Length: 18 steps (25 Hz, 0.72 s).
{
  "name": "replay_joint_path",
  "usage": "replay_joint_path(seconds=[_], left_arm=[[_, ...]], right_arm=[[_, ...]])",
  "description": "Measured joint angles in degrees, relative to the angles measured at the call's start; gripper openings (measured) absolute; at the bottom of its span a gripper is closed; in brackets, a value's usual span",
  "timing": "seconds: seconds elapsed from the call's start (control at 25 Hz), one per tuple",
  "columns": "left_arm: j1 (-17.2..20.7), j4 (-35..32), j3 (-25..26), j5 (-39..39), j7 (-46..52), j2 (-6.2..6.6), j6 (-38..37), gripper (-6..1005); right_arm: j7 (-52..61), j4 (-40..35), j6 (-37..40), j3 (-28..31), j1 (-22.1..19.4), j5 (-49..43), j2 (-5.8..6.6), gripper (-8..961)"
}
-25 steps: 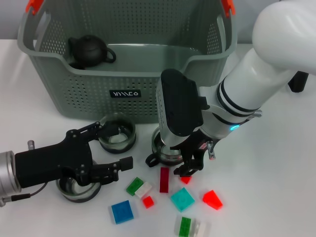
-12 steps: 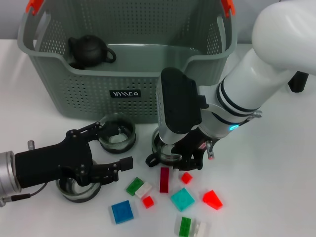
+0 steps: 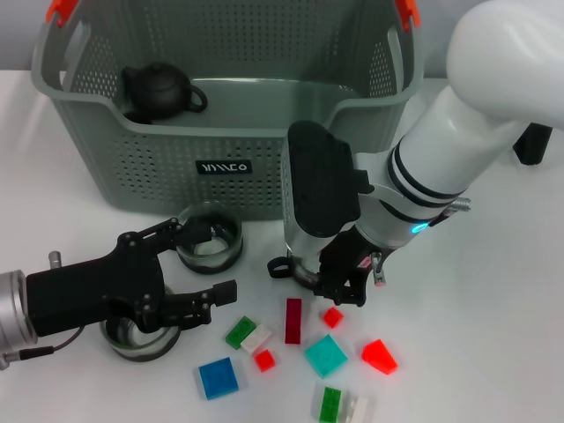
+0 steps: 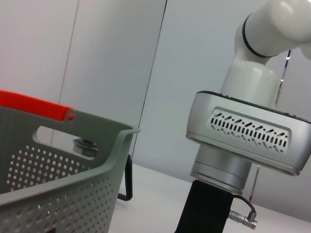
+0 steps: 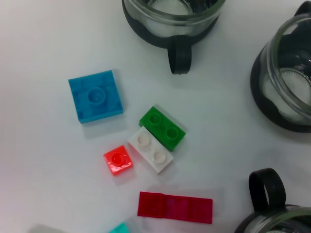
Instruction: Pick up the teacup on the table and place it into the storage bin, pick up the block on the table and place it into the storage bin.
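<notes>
My right gripper [image 3: 342,284] is shut on a glass teacup [image 3: 295,267] in front of the storage bin [image 3: 220,167]; most of the cup is hidden behind the wrist and only its black handle sticks out. The right wrist view shows that cup [image 5: 265,219] close by. My left gripper [image 3: 207,264] stands open at the front left, between two more glass teacups [image 3: 210,247] [image 3: 137,337]. Loose blocks lie in front: dark red [image 3: 293,320], small red [image 3: 332,317], teal [image 3: 326,355], blue [image 3: 218,377], green and white [image 3: 248,335].
A black teapot [image 3: 159,91] sits inside the bin at its left. Orange-red clips [image 3: 58,9] mark the bin's handles. A red wedge block [image 3: 379,356] and a green-white pair [image 3: 342,405] lie near the front edge. A black object [image 3: 531,145] stands at the far right.
My right gripper closed in on the teacup and shifted a little; the cup's handle moved slightly too, and the small red block below is uncovered. The left arm has not moved.
</notes>
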State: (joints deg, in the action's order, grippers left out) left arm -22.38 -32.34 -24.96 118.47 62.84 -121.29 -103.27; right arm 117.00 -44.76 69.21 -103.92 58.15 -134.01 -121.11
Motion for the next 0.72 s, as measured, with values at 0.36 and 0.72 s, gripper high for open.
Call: replay_joint_path(seconds=[0.36,0.72], left_arm=[[0.4,0.0,0.0,0.0,0.0,0.00,-0.3,882],[1.2,-0.4,0.0,-0.2,0.0,-0.08,-0.7,881]], right_arm=[[0.1,-3.8,5.0,3.3,-0.9,1.4,0.75,57],[0.7,-22.2,27.3,24.0,-4.7,-0.8,1.05,58]])
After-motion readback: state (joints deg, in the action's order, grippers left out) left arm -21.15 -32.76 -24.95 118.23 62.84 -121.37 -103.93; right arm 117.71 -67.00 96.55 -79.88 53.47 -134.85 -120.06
